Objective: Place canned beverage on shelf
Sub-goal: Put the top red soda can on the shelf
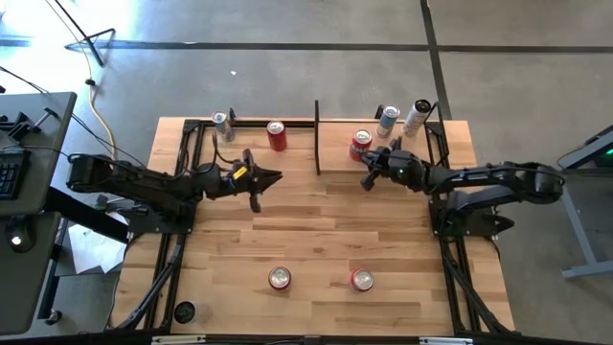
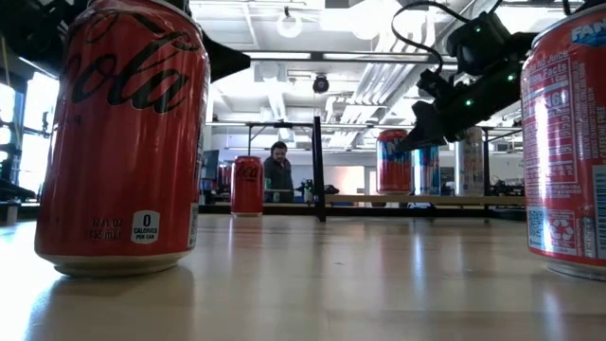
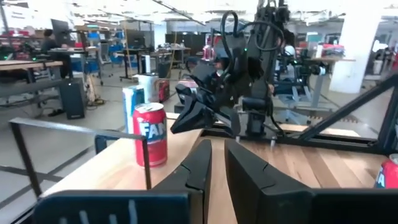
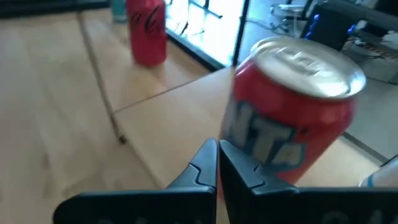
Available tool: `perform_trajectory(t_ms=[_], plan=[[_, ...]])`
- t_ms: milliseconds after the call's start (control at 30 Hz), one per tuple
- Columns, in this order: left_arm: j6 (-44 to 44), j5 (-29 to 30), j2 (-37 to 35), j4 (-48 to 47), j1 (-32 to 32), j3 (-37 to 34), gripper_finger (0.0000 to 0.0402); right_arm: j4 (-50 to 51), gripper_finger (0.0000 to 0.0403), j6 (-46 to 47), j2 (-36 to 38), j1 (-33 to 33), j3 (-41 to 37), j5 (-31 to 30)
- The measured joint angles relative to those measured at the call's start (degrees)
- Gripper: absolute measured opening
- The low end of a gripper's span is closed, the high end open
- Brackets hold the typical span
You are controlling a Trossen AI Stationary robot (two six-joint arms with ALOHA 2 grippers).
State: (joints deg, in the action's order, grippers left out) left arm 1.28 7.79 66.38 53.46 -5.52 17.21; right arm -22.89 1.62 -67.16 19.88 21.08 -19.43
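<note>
The shelf runs along the right part of the table's far edge, with an upright black divider at its left end. On the table top, left of the divider, stand a silver can and a red can. On the shelf, right of the divider, stand a red Fanta can, a blue-white can and a tall white can. My right gripper is shut, its tips just short of the Fanta can on its near side. My left gripper points level toward the table's right, fingers nearly together and nothing between them.
Two red cans stand upright near the table's front edge, large in the low view. Bare wood lies between them and the shelf. A person sits in the room beyond the table.
</note>
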Motion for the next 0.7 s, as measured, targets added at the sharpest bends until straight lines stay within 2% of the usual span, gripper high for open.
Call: perform_trajectory(t_ms=[300, 700], plan=[[0.1, 0.5, -0.1, 0.1, 0.0, -0.7, 0.0022, -4.4, 0.0000, 0.5, -1.5, 5.5, 0.0, 0.1], [0.0, 0.5, -0.1, 0.0, 0.0, -0.7, 0.0021, -5.1, 0.0000, 1.0, -1.5, 9.1, 0.0, 1.1]])
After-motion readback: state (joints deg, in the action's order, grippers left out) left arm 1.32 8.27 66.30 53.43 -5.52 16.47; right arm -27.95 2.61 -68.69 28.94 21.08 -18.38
